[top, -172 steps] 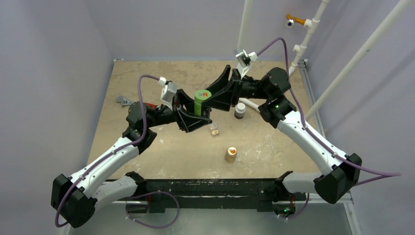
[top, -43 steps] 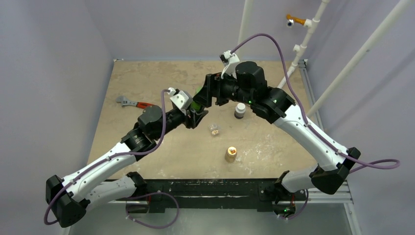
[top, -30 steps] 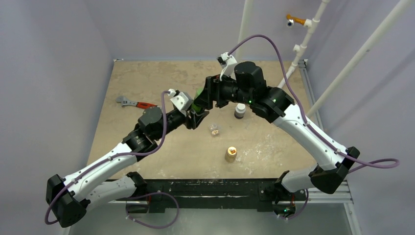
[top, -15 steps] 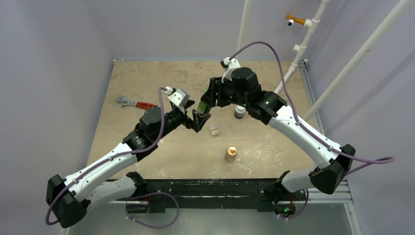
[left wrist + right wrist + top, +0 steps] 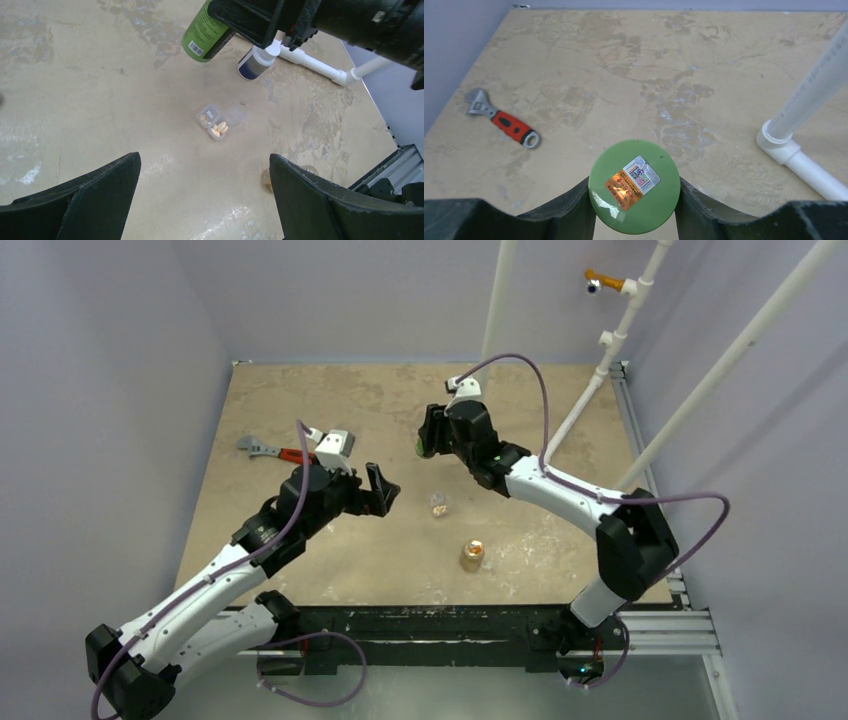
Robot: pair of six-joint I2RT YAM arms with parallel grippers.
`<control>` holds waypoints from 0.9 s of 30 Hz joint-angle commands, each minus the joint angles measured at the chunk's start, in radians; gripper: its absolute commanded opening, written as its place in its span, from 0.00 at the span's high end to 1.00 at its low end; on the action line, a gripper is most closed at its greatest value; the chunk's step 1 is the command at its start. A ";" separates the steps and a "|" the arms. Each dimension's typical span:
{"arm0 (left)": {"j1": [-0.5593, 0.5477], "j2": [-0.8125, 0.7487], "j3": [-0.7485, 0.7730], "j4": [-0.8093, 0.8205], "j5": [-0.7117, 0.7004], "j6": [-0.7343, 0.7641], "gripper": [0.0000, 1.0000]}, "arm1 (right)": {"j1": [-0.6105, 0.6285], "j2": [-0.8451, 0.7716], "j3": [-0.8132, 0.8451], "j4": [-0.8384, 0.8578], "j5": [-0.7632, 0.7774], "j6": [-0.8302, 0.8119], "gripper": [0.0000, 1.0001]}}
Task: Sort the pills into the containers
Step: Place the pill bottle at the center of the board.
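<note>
Nearer the front edge of the counter (image 5: 300,400), the left pincer (image 5: 205,157) is hovering spread and empty beside the clear case (image 5: 216,121), lying mid-counter with pale pills (image 5: 220,128) inside. Toward the far edge, the right pincer (image 5: 633,182) is pinching the green bottle (image 5: 634,162) aloft, where a slip or hasty tilt could scatter pills.

On the table (image 5: 300,400) the case (image 5: 217,121) lay centrally, the pills (image 5: 220,128) inside it. A capped bottle (image 5: 471,555) stood nearer the arm bases, slightly right of the case. A capped bottle (image 5: 254,62) stood behind-right of the case, beside the pipe (image 5: 320,67). A third bottle (image 5: 634,186) sat between the fingers of the right gripper (image 5: 634,197), behind the case. The left gripper (image 5: 382,490) hung left of the case, apart from it. The wrench (image 5: 275,451) lay far left.
</note>
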 commanded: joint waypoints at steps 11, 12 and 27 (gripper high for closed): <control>0.075 -0.065 -0.047 -0.088 0.128 -0.129 0.00 | -0.005 0.247 -0.014 0.351 0.167 -0.108 0.97; 0.078 -0.062 -0.046 -0.088 0.138 -0.127 0.00 | -0.005 0.258 -0.015 0.354 0.168 -0.108 0.96; 0.116 0.009 -0.018 -0.079 0.188 -0.109 0.00 | -0.005 0.324 -0.004 0.342 0.159 -0.134 0.46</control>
